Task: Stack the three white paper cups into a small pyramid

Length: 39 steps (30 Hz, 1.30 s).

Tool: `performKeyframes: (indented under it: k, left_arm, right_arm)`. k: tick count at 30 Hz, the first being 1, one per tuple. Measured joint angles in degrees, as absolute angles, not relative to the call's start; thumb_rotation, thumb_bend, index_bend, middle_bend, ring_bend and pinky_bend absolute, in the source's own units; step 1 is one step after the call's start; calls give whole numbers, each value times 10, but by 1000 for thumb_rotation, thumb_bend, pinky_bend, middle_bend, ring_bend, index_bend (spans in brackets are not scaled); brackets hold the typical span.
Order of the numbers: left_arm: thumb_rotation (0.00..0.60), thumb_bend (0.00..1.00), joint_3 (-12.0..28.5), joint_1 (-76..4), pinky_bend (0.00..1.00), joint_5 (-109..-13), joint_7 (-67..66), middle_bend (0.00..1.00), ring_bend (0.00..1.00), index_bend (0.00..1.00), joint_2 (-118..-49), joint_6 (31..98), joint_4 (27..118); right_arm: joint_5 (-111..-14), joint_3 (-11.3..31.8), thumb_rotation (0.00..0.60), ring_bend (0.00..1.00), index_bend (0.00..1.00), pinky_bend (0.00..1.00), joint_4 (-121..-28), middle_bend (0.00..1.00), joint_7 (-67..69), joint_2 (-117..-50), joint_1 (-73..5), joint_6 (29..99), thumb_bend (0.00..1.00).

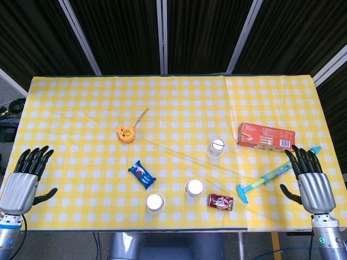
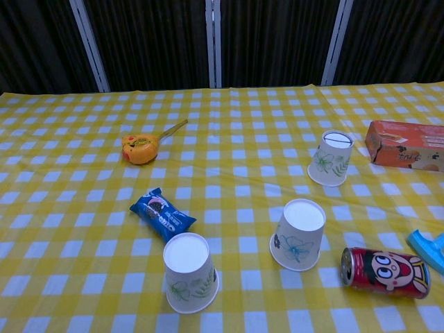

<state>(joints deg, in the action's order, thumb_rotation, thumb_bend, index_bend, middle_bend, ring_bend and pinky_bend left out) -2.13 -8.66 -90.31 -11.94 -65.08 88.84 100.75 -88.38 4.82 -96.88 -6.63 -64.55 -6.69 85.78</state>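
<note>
The left hand (image 1: 24,179) hovers at the table's left edge, fingers spread, holding nothing. Three paper cups stand upside down and apart: one (image 2: 189,271) near the front, beside a blue snack packet (image 2: 160,214); a second (image 2: 298,234) just left of a red can (image 2: 385,272); a third (image 2: 330,157) farther back. The right hand (image 1: 312,181) is likewise spread and empty.

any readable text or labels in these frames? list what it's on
None reads clearly.
Blue snack packet: white lettering, too blurred to read.
Red can: cartoon face only, no legible words.
Orange box: print too small to read.
White paper cups: leaf and flower drawings, no text.
</note>
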Motion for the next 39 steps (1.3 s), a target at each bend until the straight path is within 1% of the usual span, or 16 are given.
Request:
performKeyframes:
  k: [17, 25, 27, 30, 32, 34, 35, 39]
  left_arm:
    - [600, 139, -19, -87, 0, -904, -106, 0, 0, 0, -642, 865, 1014]
    - [600, 140, -26, -102, 0, -916, -82, 0, 0, 9, -632, 826, 1035]
    - [600, 143, -26, -111, 0, -922, -82, 0, 0, 30, -628, 814, 1041]
    - [600, 152, -24, -129, 0, -929, -95, 0, 0, 95, -626, 787, 1048]
    - [600, 165, -22, -143, 0, -933, -102, 0, 0, 168, -626, 764, 1054]
    - [600, 172, -19, -163, 0, -936, -111, 0, 0, 219, -628, 732, 1064]
    - [600, 175, -18, -172, 0, -937, -116, 0, 0, 235, -629, 717, 1069]
    - [600, 176, -7, -216, 0, -931, -148, 0, 0, 244, -642, 646, 1093]
  right_arm:
    - [-883, 47, 600, 0, 7, 0, -976, 0, -70, -643, -65, 859, 134]
    - [-878, 48, 600, 0, 7, 0, -980, 0, -64, -636, -64, 859, 134]
    - [-878, 49, 600, 0, 7, 0, -982, 0, -61, -634, -63, 861, 134]
    - [-879, 49, 600, 0, 7, 0, -984, 0, -56, -631, -62, 863, 133]
    - [-880, 49, 600, 0, 7, 0, -984, 0, -54, -630, -62, 865, 133]
    - [-880, 50, 600, 0, 7, 0, -985, 0, -52, -629, -61, 866, 134]
    - [-879, 51, 600, 0, 7, 0, -985, 0, -50, -628, -61, 866, 134]
    - [-877, 52, 600, 0, 7, 0, -986, 0, -42, -624, -59, 868, 133]
